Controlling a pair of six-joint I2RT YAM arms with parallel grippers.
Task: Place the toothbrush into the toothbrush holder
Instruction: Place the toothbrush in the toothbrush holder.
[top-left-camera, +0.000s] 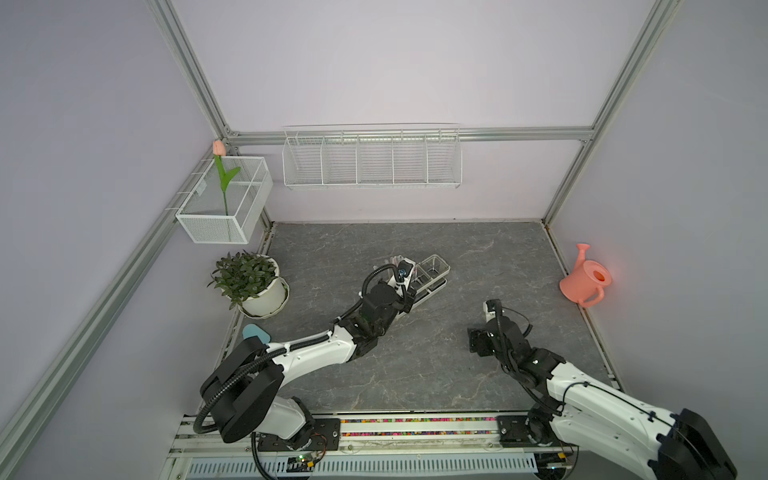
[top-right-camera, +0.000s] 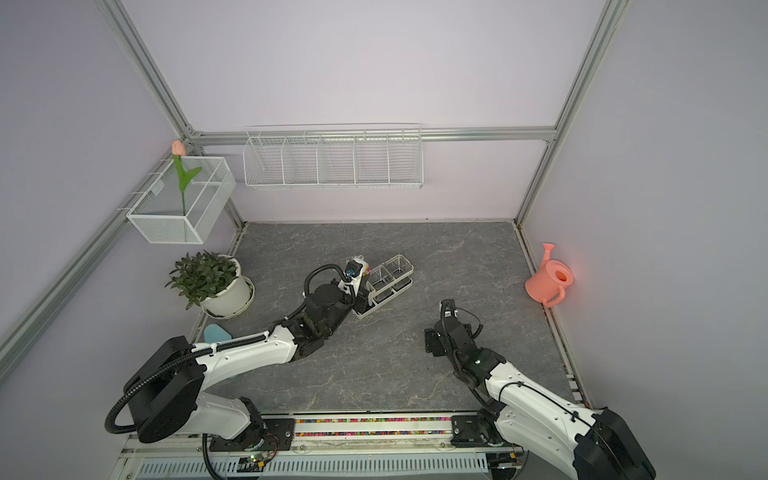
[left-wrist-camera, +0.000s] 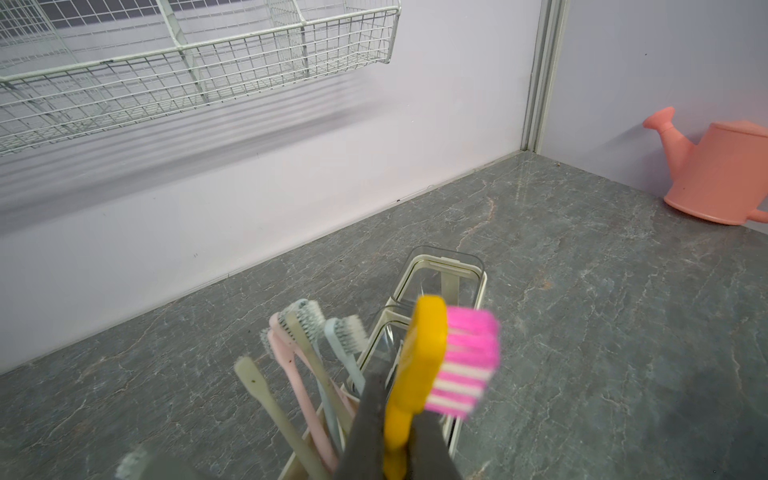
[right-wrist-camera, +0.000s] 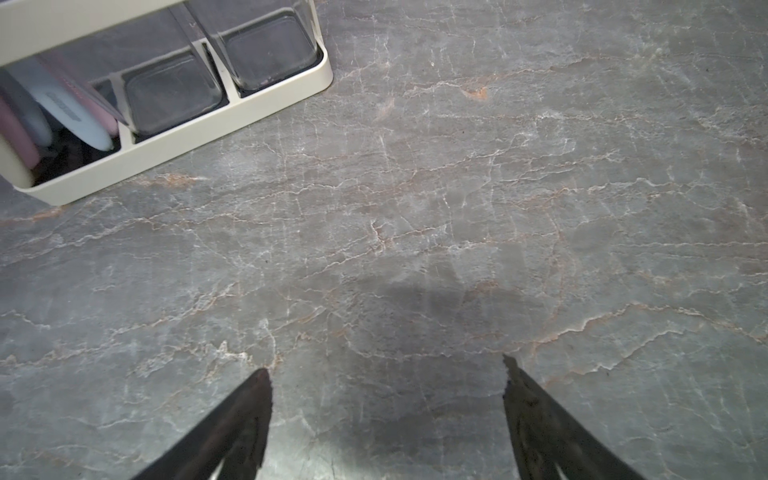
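The left gripper pinches the handle of the yellow toothbrush, held head-up over the near-left end of the holder, just beside the other brushes standing there. Whether its lower end is inside a compartment cannot be told. The holder sits mid-table, and the right gripper hangs spread over bare table, nearer and to its right.
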